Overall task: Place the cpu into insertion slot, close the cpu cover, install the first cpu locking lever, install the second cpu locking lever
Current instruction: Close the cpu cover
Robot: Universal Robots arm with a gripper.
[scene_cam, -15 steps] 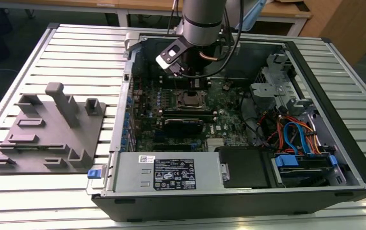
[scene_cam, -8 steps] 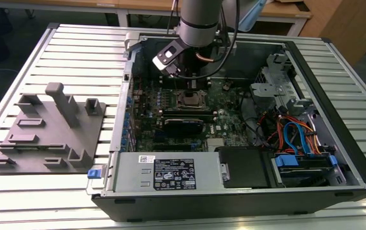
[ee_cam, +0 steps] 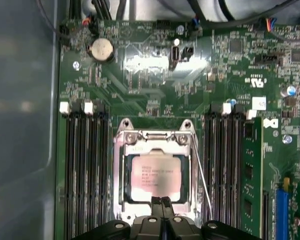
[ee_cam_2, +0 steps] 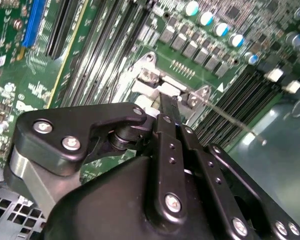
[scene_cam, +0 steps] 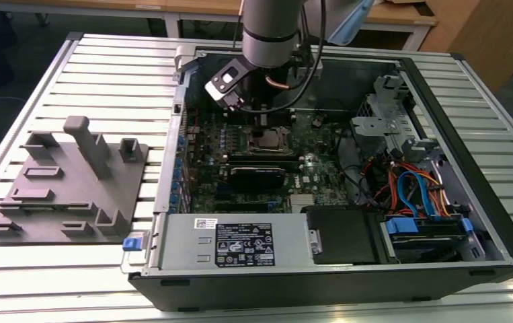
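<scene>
In the exterior view, our gripper (scene_cam: 258,128) reaches into the computer case (scene_cam: 328,286), over the insertion slot (scene_cam: 263,140) toward the far wall. In the first wrist view the cpu (ee_cam: 155,177) lies seated, the cpu cover (ee_cam: 155,137) seemingly down around it, the gripper pinched narrow, holding nothing, at its edge. In the second wrist view a locking lever (ee_cam_2: 235,123) stands loose; we judge both levers not yet installed.

exterior view high, far; both wrist views close over motherboard (ee_cam: 140,95) (ee_cam_2: 35,85).

Memory slots (ee_cam: 85,170) flank the socket (ee_cam: 121,175) on two sides, a thin lever (ee_cam: 202,175) just beside it; room above is open.
</scene>
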